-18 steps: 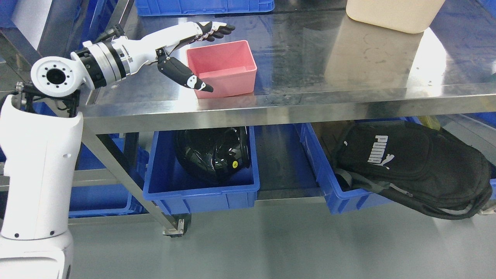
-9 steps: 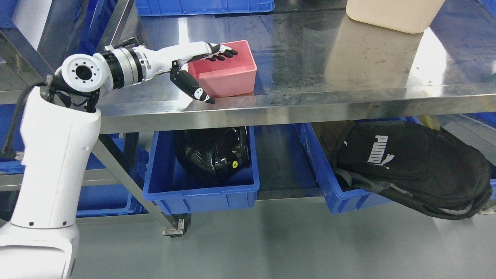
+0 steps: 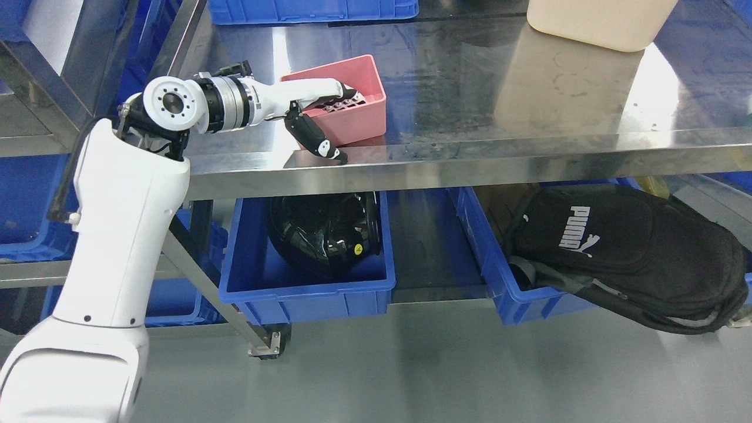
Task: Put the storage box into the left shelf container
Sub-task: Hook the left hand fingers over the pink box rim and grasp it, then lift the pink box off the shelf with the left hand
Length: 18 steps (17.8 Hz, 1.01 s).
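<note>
A pink storage box [image 3: 365,111] stands on the steel table [image 3: 499,94] near its front edge, slightly tilted. My left hand [image 3: 336,120] reaches in from the left. Its fingers are inside the box over the front wall, and the black thumb [image 3: 320,144] lies outside against that wall, its tip down at the table top. The hand grips the front wall. Below the table on the lower shelf, the left blue container [image 3: 305,294] holds a black helmet [image 3: 323,232]. My right arm is out of view.
A second blue container [image 3: 493,276] at lower right holds a black backpack [image 3: 623,252] that hangs over its rim. A cream bin [image 3: 593,20] and a blue crate [image 3: 311,9] stand at the table's back. A slanted table leg [image 3: 200,282] runs beside the left container.
My left hand came down from above the box's left side. Its fingers went into the box and the thumb closed on the front wall. The box tipped slightly.
</note>
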Available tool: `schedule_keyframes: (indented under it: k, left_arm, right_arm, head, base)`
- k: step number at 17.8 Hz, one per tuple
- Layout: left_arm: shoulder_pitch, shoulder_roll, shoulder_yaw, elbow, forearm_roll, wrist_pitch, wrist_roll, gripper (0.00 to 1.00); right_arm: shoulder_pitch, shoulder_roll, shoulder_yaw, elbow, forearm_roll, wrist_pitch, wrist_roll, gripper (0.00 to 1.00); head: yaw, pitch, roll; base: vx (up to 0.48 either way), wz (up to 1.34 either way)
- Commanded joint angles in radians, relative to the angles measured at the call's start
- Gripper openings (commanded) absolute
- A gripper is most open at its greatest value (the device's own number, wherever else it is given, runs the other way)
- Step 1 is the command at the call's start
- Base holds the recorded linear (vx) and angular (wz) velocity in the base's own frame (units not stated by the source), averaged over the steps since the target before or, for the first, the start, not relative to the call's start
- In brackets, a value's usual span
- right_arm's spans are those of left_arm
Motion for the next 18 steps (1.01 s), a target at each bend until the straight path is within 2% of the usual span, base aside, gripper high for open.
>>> schedule_keyframes:
  k: [1, 2, 3, 6, 8, 11, 13, 16, 18]
  left_arm:
    - [-0.027, -0.106, 0.094, 0.126, -0.018, -0.03, -0.005, 0.19]
    - [-0.027, -0.118, 0.134, 0.126, -0.016, -0.063, -0.006, 0.07]
    - [-0.03, -0.13, 0.195, 0.132, -0.015, -0.097, -0.008, 0.0]
    - [-0.028, -0.139, 0.355, 0.147, 0.028, -0.107, -0.008, 0.0]
    - [-0.028, -0.139, 0.409, 0.147, 0.141, -0.105, -0.005, 0.0]
    - [-0.014, -0.139, 0.432, 0.134, 0.365, -0.104, 0.014, 0.0]
    - [0.015, -0.139, 0.43, 0.089, 0.59, -0.102, 0.063, 0.0]
    - [0.131, -0.139, 0.351, -0.088, 0.844, -0.117, 0.226, 0.02]
    - [0.227, -0.139, 0.285, -0.225, 0.885, -0.189, 0.351, 0.02]
  right_arm:
    - [0.009, -0.017, -0.005, -0.017, 0.002, -0.001, 0.0, 1.0]
    - [0.009, -0.017, -0.005, -0.017, 0.002, -0.001, 0.0, 1.0]
    - [0.009, -0.017, -0.005, -0.017, 0.002, -0.001, 0.0, 1.0]
    - [0.009, -0.017, -0.005, -0.017, 0.002, -0.001, 0.0, 1.0]
    - [0.009, -0.017, -0.005, -0.017, 0.002, -0.001, 0.0, 1.0]
    - [0.009, -0.017, -0.005, -0.017, 0.002, -0.001, 0.0, 1.0]
    - [0.009, -0.017, -0.005, -0.017, 0.002, -0.001, 0.0, 1.0]
    - [0.009, -0.017, -0.005, -0.017, 0.002, -0.001, 0.0, 1.0]
    - [0.009, -0.017, -0.005, -0.017, 0.002, -0.001, 0.0, 1.0]
  head:
    - [0.0, 0.0, 0.0]
    - [0.0, 0.0, 0.0]
    - [0.0, 0.0, 0.0]
    - [0.0, 0.0, 0.0]
    - [0.0, 0.0, 0.0]
    - [0.0, 0.0, 0.0]
    - [0.0, 0.0, 0.0]
    - [0.0, 0.0, 0.0]
    - [0.0, 0.0, 0.0]
  base:
    - [0.0, 0.0]
    - [0.0, 0.0]
    - [0.001, -0.02]
    - [0.0, -0.01]
    - [0.0, 0.0]
    - [0.0, 0.0]
    - [0.0, 0.0]
    - [0.0, 0.0]
    - [0.0, 0.0]
